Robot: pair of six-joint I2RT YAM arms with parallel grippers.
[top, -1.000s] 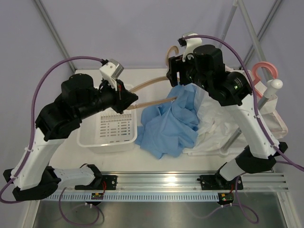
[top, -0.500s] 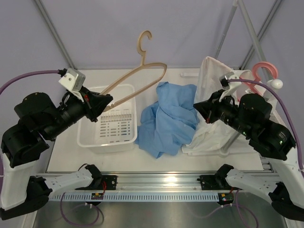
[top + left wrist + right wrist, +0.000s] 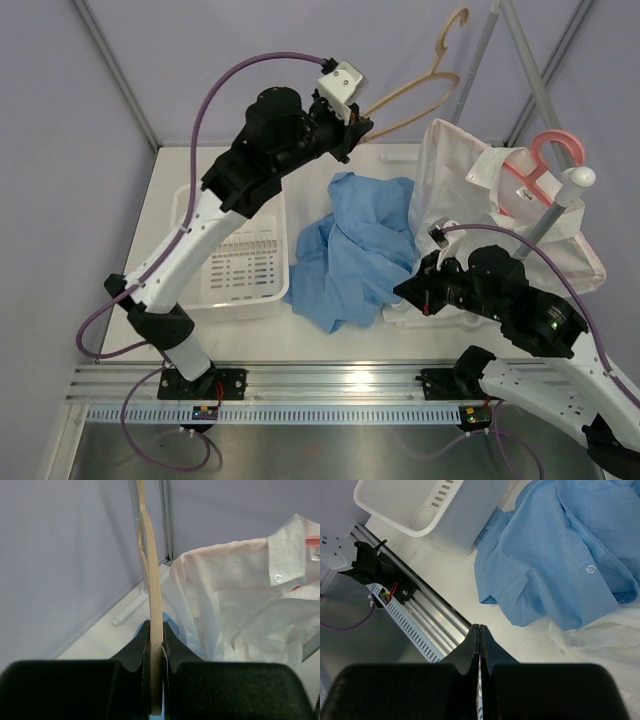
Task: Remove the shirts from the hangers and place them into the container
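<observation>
Currently blue shirt (image 3: 355,250) lies at 10 o'clock from clenched, empty right fingers (image 3: 402,292); left fingers (image 3: 156,642) grasp tan hanger (image 3: 148,570)

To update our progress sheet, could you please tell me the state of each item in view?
light blue shirt, off hanger, crumpled in a heap.
white shirt, hanging on pink hanger.
tan hanger, bare, held aloft.
container, no shirt inside.
left gripper, shut on tan hanger.
right gripper, shut, empty.
</observation>
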